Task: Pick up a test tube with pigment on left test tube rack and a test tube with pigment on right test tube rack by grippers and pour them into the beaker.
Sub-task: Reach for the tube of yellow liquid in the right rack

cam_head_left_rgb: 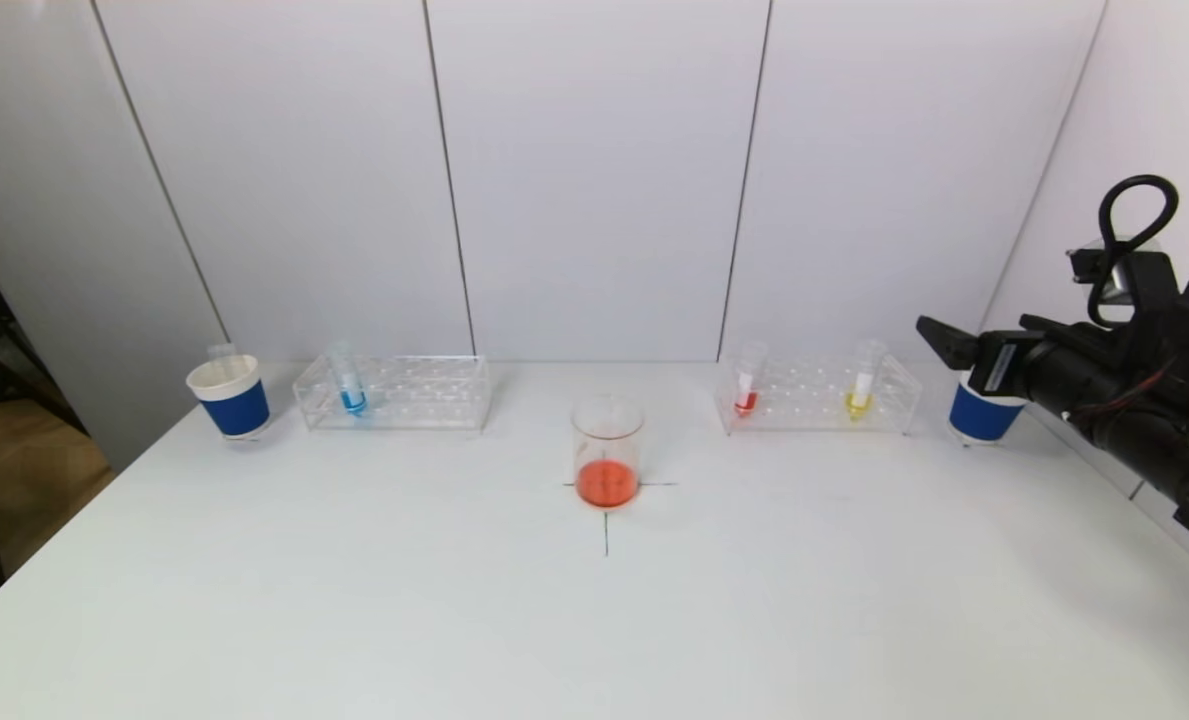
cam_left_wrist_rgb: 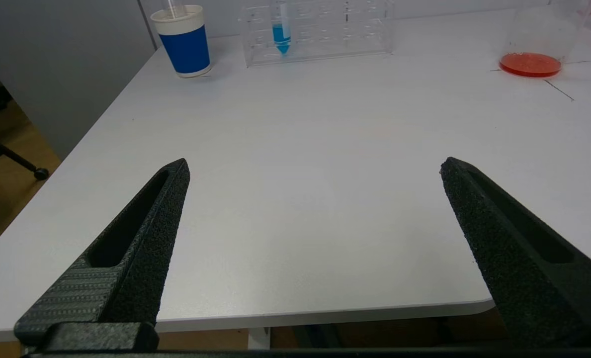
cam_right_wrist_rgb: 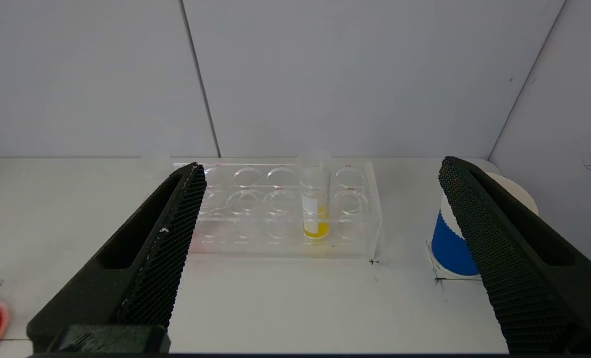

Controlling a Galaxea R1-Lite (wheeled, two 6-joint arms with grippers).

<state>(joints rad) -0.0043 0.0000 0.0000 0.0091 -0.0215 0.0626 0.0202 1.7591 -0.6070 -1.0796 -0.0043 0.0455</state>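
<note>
The beaker point(cam_head_left_rgb: 607, 452) stands in the middle of the desk point(cam_head_left_rgb: 594, 620), on a cross mark, with orange-red liquid at its bottom. The left rack point(cam_head_left_rgb: 394, 393) holds 1 tube, the blue tube point(cam_head_left_rgb: 350, 385). The right rack point(cam_head_left_rgb: 819, 393) holds 2, a red tube point(cam_head_left_rgb: 747, 385) and a yellow tube point(cam_head_left_rgb: 862, 385). A blue cup point(cam_head_left_rgb: 231, 396) sits just left of the left rack with an empty tube in it, and another cup point(cam_head_left_rgb: 982, 412) sits just right of the right rack.

The right tool point(cam_right_wrist_rgb: 320, 164) is up in the air over the right side of the desk, in front of that cup, and its fingers are spread wide with nothing in them. It looks straight at the yellow tube. The left tool point(cam_left_wrist_rgb: 315, 166) hangs in the air by the near edge of the desk, spread wide and empty too, well apart from the blue tube.

I think this is the reaching step, with no tube picked up yet. Next, each tool needs to go to its rack, fit its fingers on both sides of a tube near the top, squeeze, and lift it straight up so the rack does not tip.
</note>
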